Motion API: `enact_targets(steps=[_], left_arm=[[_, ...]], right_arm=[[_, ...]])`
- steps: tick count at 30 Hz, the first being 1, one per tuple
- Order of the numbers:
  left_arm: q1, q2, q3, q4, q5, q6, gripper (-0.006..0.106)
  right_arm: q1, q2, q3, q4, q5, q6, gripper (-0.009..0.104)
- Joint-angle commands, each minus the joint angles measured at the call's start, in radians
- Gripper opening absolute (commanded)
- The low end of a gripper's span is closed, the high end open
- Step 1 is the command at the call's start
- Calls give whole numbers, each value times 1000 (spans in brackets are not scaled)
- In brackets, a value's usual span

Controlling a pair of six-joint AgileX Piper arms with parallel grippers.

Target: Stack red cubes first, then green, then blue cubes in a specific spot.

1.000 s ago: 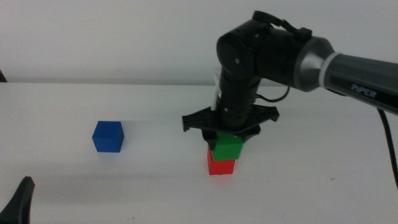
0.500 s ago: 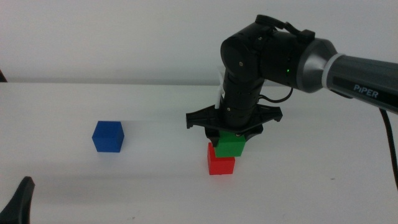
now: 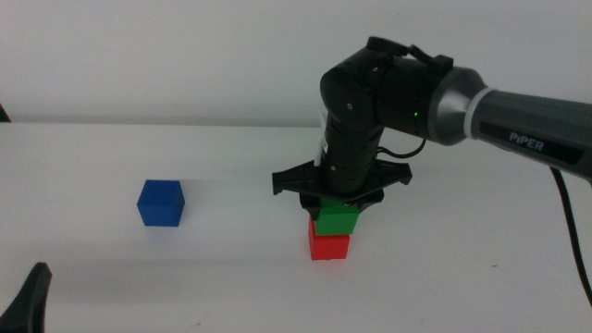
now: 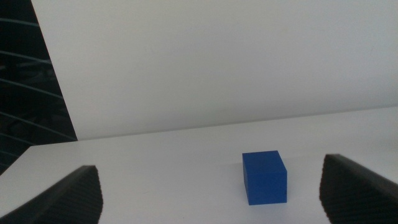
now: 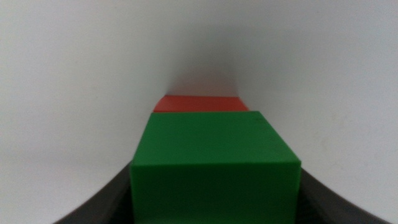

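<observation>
As right gripper (image 3: 338, 205) grips green cube (image 3: 337, 219), atop red cube (image 3: 330, 247)

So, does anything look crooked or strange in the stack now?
Nothing stands out. The green cube sits squarely on the red cube, with the right gripper around it. The blue cube stands apart, untouched.

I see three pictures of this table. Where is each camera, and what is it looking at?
Middle view: looks forward and down over the table at the blue cube and the green cube on the red cube; the right gripper stands over them.
Left wrist view: on the waiting left arm, facing the blue cube between the left gripper's open jaws.
Right wrist view: close on the green cube.
All share cubes.
</observation>
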State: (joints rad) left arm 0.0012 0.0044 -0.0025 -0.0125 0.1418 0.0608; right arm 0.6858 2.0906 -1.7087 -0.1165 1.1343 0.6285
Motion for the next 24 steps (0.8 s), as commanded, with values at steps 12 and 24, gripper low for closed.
enact_targets(steps=[12, 24], left_arm=[[-2, -40, 41, -2, -17, -6, 94], [-2, -40, 41, -2, -17, -6, 94]], right_arm=[[5, 45, 0, -6, -10, 2, 13], [6, -77, -21, 15, -88, -127, 93]])
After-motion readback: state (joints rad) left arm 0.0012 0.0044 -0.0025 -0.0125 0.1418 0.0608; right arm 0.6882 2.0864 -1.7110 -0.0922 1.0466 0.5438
